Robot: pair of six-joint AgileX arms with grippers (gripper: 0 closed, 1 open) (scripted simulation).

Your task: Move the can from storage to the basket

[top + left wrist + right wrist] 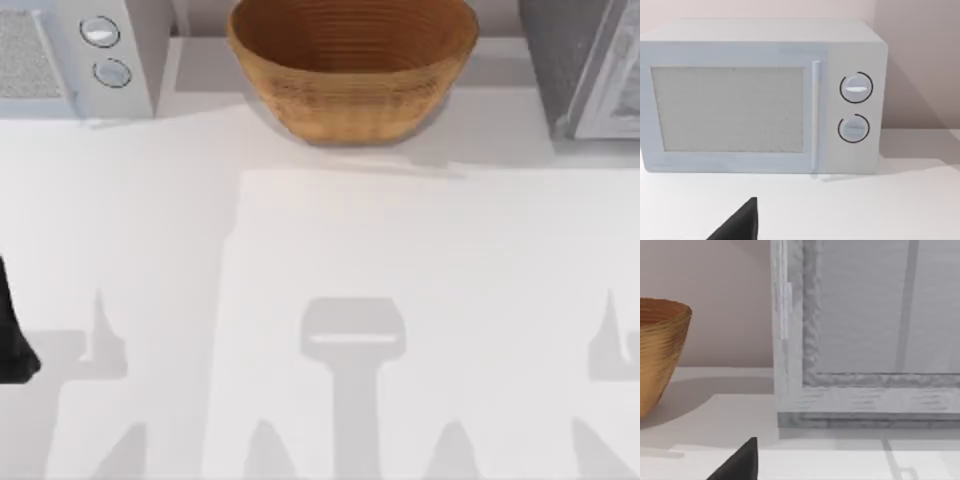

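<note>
Here my left arm waits at the table's left edge — basket and storage behind — claw state: cannot tell.

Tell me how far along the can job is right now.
Nothing looks done yet. The basket at the back middle of the table holds nothing that can be seen, and the cabinet at the back right has its white-framed door shut. Nothing is in hand: the left arm sits at the table's left edge, away from everything. Still left: open the cabinet, take out the can and put it in the basket.
</note>
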